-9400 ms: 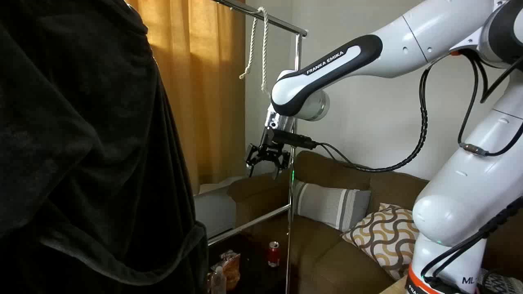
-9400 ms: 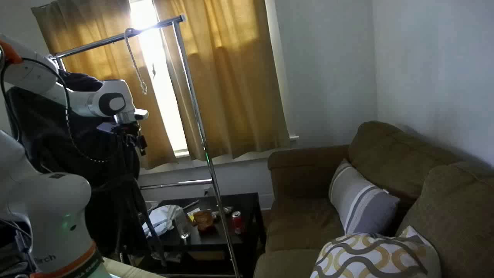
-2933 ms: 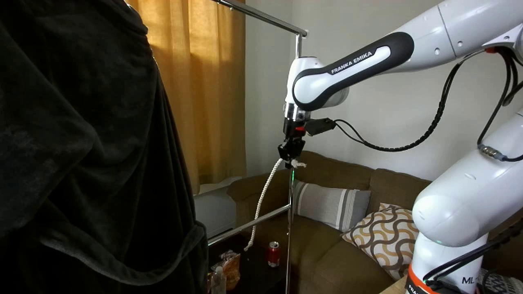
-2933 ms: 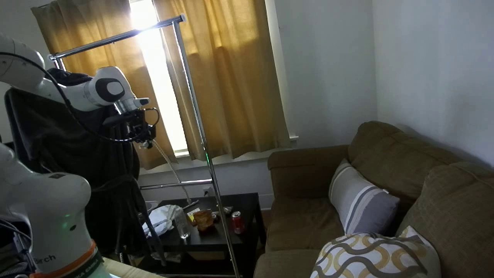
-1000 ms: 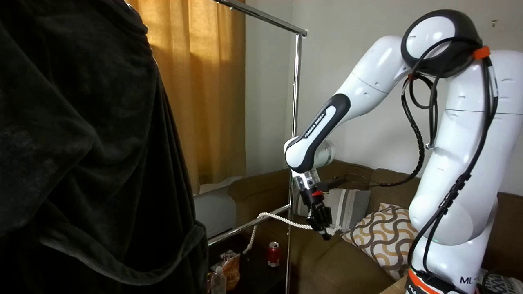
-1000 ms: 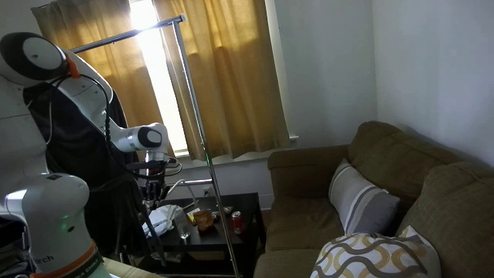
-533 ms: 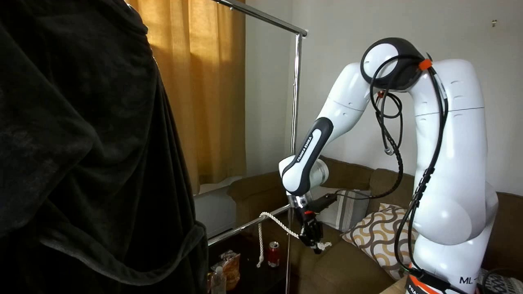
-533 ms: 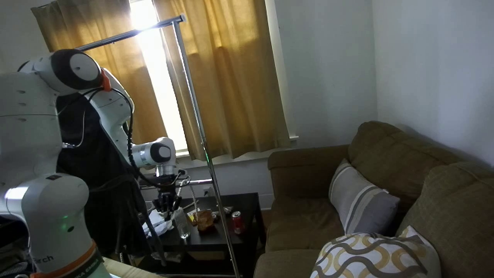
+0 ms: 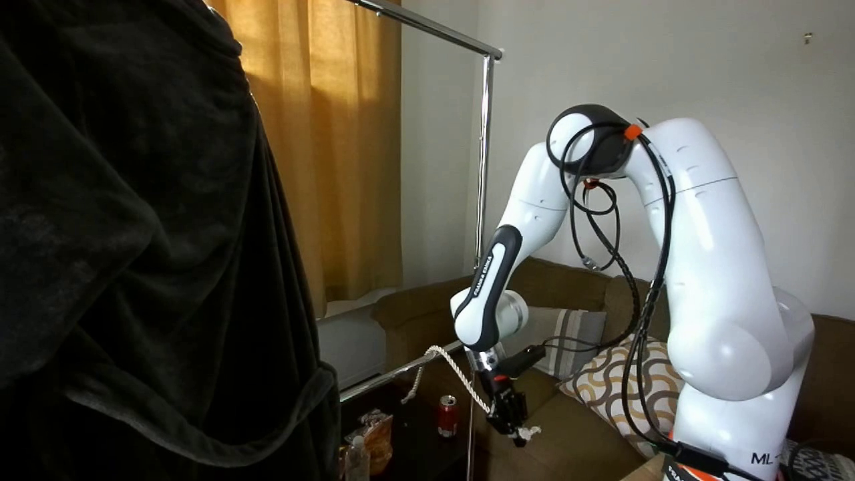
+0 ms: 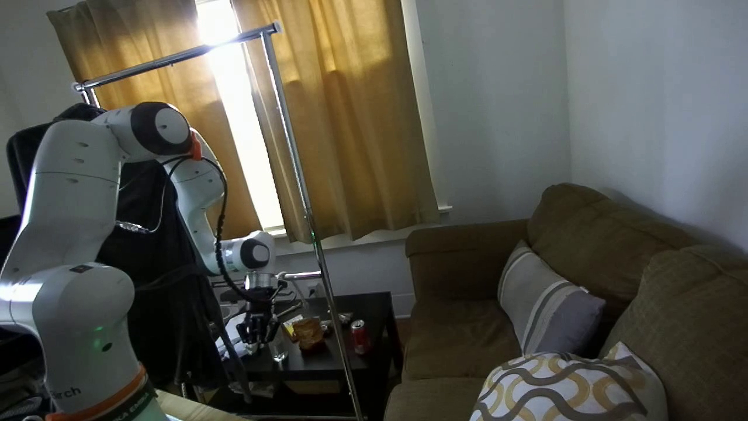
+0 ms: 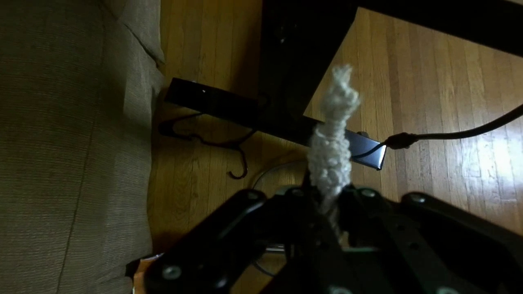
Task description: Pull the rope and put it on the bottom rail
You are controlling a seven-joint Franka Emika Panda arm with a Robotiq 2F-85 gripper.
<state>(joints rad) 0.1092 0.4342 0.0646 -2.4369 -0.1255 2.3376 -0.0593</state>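
- Counting one rope [image 9: 463, 379], one bottom rail [image 9: 384, 379], one gripper [image 11: 328, 198], one arm [image 9: 708, 220].
- Counting one rack [image 10: 295, 153], one couch [image 10: 467, 234], one striped pillow [image 10: 549, 301], one wavy-print pillow [image 10: 572, 389], one low table [image 10: 371, 307], one red can [image 10: 360, 337], one hanger [image 11: 233, 145] on the floor [image 11: 433, 94].
- Standing the arm in an arch in both exterior views, with a bend at the top and a downward slant toward the gripper.
- Pointing the gripper down, slightly tilted; in an exterior view, showing it lower than the bottom rail and apart from it.
- Clenching the gripper on the rope near one end; in the wrist view, poking a frayed tip out beyond the grip.
- Running the rope from the gripper up at a slant to the bottom rail.
- Draping it over the bottom rail, dangling a short free end on the other side.
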